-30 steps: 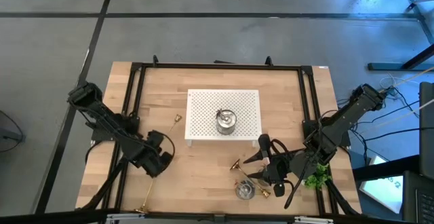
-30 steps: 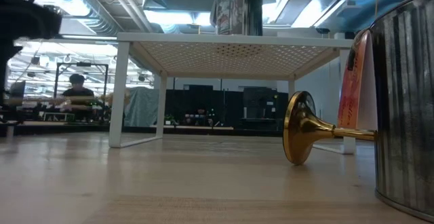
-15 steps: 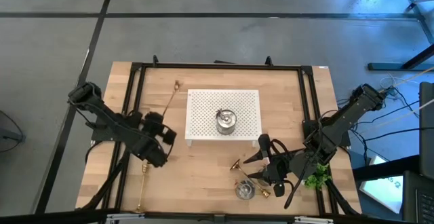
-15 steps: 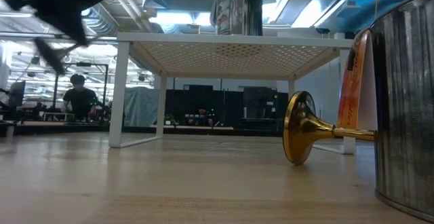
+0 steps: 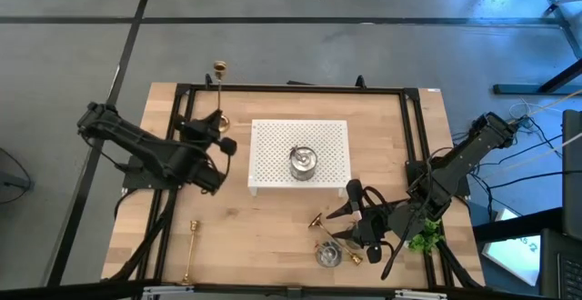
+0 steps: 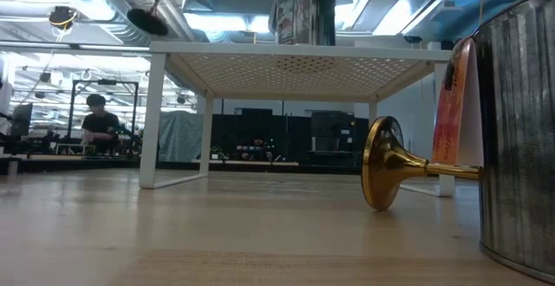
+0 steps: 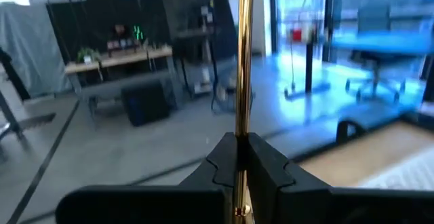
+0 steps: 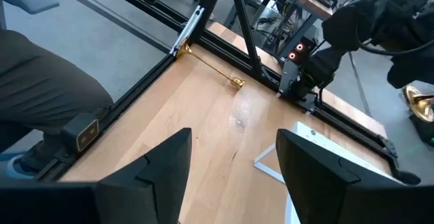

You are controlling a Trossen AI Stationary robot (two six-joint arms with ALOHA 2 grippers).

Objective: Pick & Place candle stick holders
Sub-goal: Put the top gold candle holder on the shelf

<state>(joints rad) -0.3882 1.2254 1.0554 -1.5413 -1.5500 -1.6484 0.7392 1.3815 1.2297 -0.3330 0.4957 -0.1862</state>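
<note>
My left gripper is raised over the table's left side, shut on a slim gold candlestick that stands about upright. A second gold candlestick lies flat near the front left edge. A third lies on its side before the white stand, with a silver holder beside it. Another silver holder stands on the stand's top. My right gripper hangs open above the lying candlestick and the silver holder, with nothing between its fingers. My left gripper pinches the candlestick's thin stem between its two fingers. The fingers come in level and lie across the stem. The candlestick is lifted clear of the table, its long upper part rising above the fingers and its flared base below them.
A black frame runs round the tabletop. A small green plant sits at the right edge by my right arm. Bare wood lies between the stand and the table's left side. A person shows far back in the room.
My left gripper has risen and gone toward the table's far edge, tipping from pointing down to level. The candlestick in it, which slanted low over the table, has been lifted and turned about upright. The second candlestick has shifted a little.
</note>
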